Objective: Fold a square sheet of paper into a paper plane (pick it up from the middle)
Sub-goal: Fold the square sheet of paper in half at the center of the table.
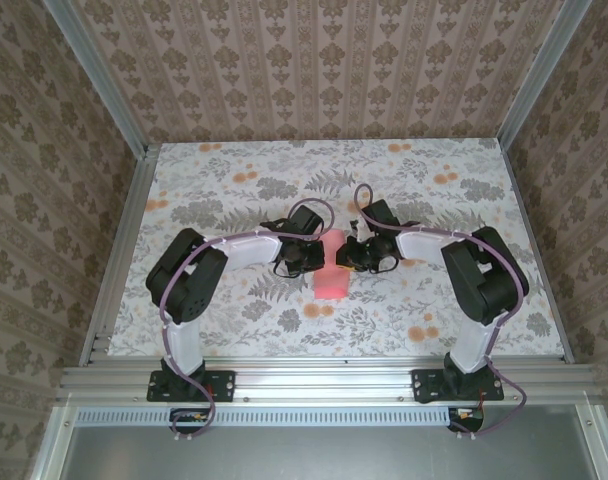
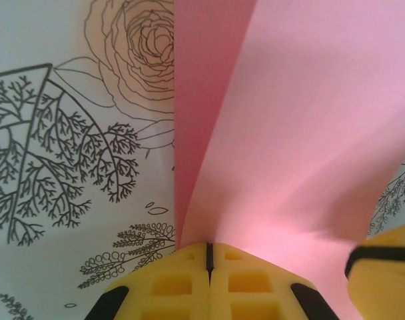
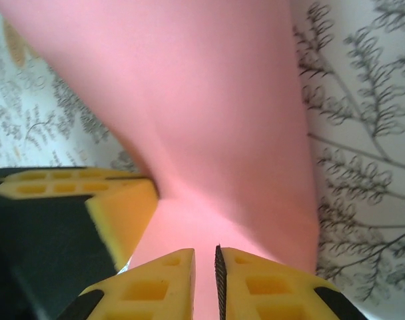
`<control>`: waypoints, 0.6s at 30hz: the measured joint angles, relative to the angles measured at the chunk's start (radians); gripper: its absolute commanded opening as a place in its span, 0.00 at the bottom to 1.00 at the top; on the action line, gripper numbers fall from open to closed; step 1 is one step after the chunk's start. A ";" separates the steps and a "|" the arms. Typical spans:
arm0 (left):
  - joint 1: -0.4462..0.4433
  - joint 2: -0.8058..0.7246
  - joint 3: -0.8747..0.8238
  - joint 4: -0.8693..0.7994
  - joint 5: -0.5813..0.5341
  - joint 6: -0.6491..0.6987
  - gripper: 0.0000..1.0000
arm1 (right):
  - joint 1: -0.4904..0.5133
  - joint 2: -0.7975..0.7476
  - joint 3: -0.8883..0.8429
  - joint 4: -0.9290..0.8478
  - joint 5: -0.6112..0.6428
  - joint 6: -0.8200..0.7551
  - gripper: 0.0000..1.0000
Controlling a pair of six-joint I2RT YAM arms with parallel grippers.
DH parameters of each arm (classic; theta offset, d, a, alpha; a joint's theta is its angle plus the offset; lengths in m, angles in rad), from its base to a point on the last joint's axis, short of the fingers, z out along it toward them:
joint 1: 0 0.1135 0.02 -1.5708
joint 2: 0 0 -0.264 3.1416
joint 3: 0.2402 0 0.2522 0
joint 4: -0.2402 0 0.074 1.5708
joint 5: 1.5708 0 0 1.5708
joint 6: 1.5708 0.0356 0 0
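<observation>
Floral-printed bench carries the part-folded square sheet of paper at its centre, between the left tool and right tool. Left wrist: the left tool is clamped together on the sheet's edge. Right wrist: the right tool is part open, not pinching it. Opposed pulling could tear the sheet or skew its crease.

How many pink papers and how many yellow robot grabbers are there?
pink paper: 1
grippers: 2 (left gripper, right gripper)
Total: 3
</observation>
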 measured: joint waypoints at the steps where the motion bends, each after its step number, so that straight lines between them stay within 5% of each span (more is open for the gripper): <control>1: 0.000 0.000 0.001 -0.002 0.000 0.000 0.02 | 0.000 -0.005 -0.007 0.003 -0.013 0.000 0.19; 18: -0.002 0.004 0.006 -0.005 0.000 0.003 0.02 | 0.000 -0.021 -0.076 -0.030 -0.011 -0.039 0.17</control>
